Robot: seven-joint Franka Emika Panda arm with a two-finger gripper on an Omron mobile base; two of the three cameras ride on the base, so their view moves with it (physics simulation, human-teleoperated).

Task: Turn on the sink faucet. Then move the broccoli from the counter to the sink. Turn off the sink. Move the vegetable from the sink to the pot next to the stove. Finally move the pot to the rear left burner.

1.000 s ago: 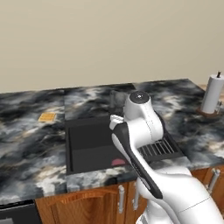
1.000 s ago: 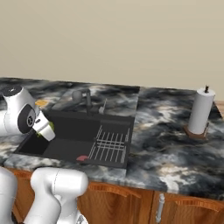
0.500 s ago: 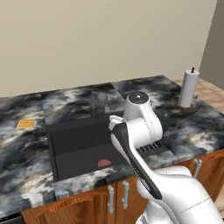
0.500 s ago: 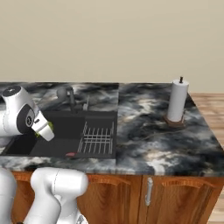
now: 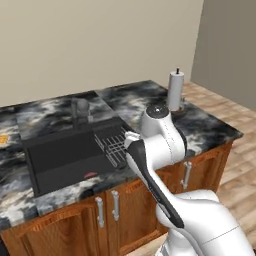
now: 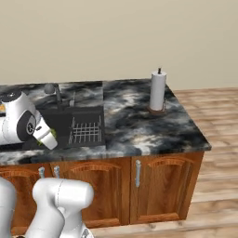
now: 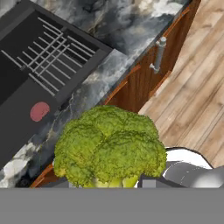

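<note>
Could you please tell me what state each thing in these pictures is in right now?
Broccoli: held up close in front of the hand camera, out of the sink, above the counter's front edge.
Pincer: shut on the broccoli.
Sink: no vegetable in it; red drain disc uncovered.
Wire rack: nothing on it.
Sink faucet: upright; no water can be made out.
Cabinet doors: closed.
Paper towel roll: upright on the counter.

The white arm folds back on itself, elbow raised high. Its gripper [image 6: 50, 137] angles downward. The jaws are clamped on the broccoli [image 7: 110, 152].
</note>
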